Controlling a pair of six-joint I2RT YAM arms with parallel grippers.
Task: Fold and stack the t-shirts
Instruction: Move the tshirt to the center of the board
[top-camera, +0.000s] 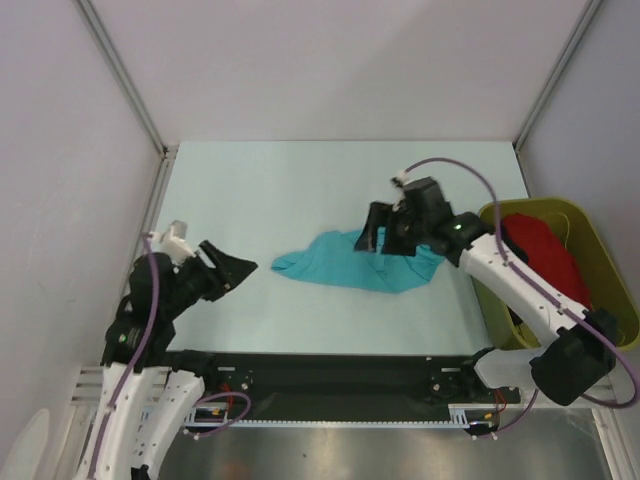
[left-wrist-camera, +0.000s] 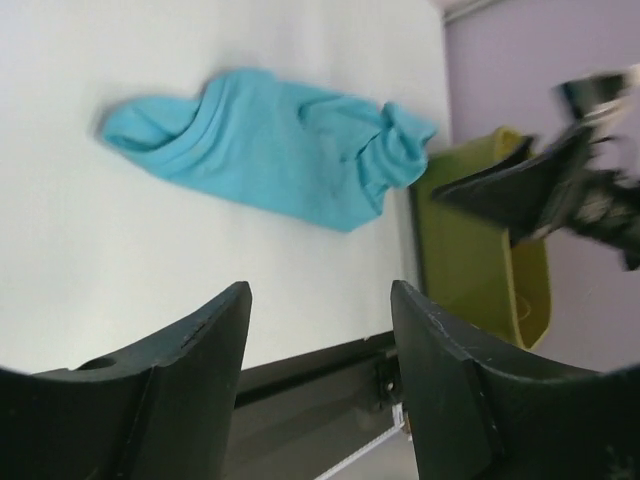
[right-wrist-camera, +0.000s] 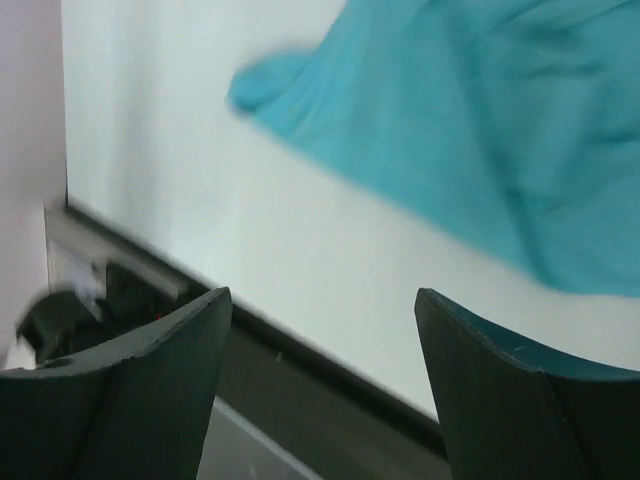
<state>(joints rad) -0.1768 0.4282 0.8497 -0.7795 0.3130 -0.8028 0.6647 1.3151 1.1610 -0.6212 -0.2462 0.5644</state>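
Jaws apart and empty, the left end effector (top-camera: 238, 268) hovers over the left side of the desk (top-camera: 300, 190), well apart from the turquoise t-shirt (top-camera: 355, 263) lying crumpled at mid-desk. Over the shirt's middle and right part hangs the right end effector (top-camera: 386, 236), spread wide and gripping nothing. Farther right, a red t-shirt (top-camera: 540, 250) sits inside the olive-green tub (top-camera: 588, 228).

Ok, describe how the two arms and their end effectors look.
Both arms have white link shells and black joint housings. The left arm and right arm each carry a loose purplish-grey cable. The left end effector and right end effector are black with two broad tapered fingers. A small green light glows on the right arm.
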